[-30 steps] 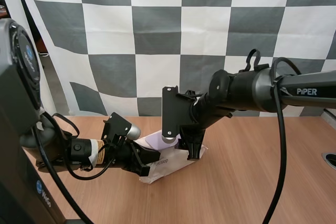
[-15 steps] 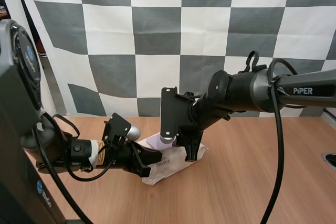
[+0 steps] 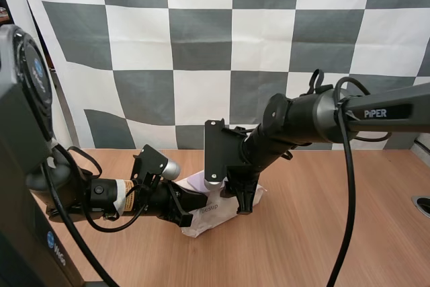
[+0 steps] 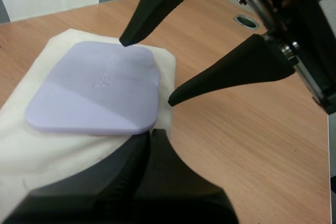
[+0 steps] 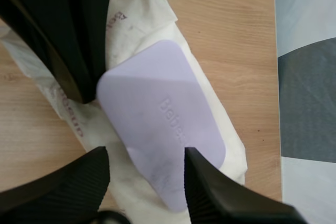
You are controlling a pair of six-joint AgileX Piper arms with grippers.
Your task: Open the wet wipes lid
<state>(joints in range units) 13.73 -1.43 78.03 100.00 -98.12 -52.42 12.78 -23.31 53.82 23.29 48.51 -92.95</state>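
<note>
The wet wipes pack (image 3: 218, 212) is a white soft pack lying on the wooden table, with a flat lilac lid (image 3: 199, 181) that lies closed on top. My left gripper (image 3: 190, 204) is shut, and its joined tips (image 4: 149, 134) press on the wrapper (image 4: 31, 145) right at the edge of the lid (image 4: 94, 90). My right gripper (image 3: 238, 199) points down over the pack's right side and is open. Its two fingers (image 4: 236, 69) stand either side of the lid's far corner. From the right wrist, the lid (image 5: 163, 119) lies between my open right gripper (image 5: 144, 156), with the left gripper (image 5: 68, 40) beside it.
The wooden table (image 3: 322, 233) stretches free to the right and front of the pack. A round grommet hole (image 3: 422, 204) sits near the table's right edge. Both arms crowd the area above the pack.
My right gripper has come down a little and shifted slightly left, closer over the pack. The left gripper and the pack stay where they were.
</note>
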